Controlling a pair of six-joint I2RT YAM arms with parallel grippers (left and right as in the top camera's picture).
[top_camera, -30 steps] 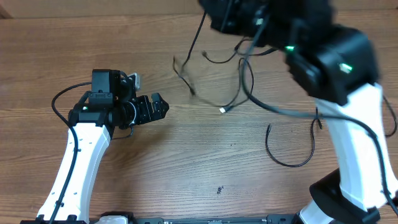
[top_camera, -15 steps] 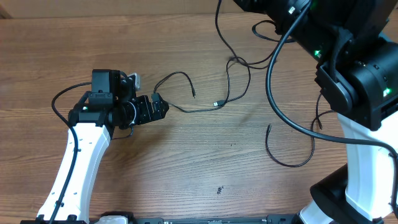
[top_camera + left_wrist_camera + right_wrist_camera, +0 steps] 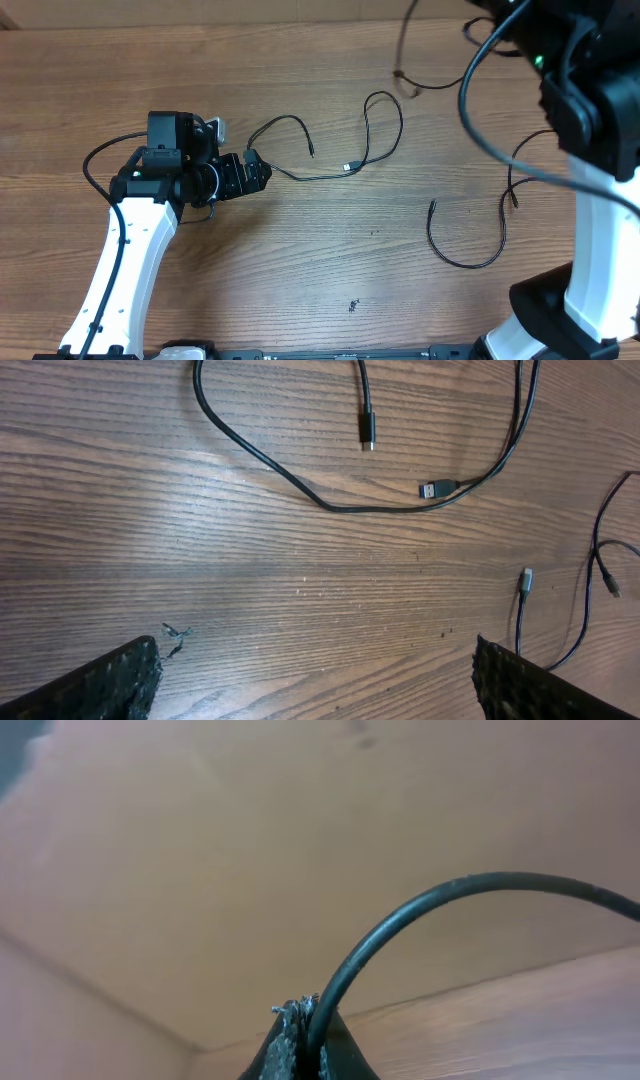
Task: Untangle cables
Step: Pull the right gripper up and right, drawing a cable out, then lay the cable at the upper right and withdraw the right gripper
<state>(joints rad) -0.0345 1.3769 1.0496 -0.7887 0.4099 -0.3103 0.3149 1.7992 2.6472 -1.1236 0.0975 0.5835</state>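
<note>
One thin black cable [image 3: 300, 176] lies on the table, running from beside my left gripper [image 3: 260, 172] to a silver-tipped plug [image 3: 350, 166] and looping up to the back. In the left wrist view this cable [image 3: 300, 485] and its plug [image 3: 436, 489] lie ahead of the open, empty left gripper [image 3: 320, 690]. A second cable [image 3: 470, 262] curves at the right. My right gripper [image 3: 305, 1045] is raised and shut on a black cable [image 3: 420, 910]. A thin strand [image 3: 420, 86] hangs at the top of the overhead view. The right gripper's jaws do not show in the overhead view.
The right arm [image 3: 590, 90] fills the upper right of the overhead view, with its thick fixed cable [image 3: 470, 110] hanging in front. A beige wall [image 3: 300, 840] stands behind the table. A small dark speck [image 3: 352, 305] lies on the wood near the front.
The right arm has risen and swung right with a cable in its jaws. The bundle it lifted has dropped and now lies spread on the table. The left arm has not moved.
</note>
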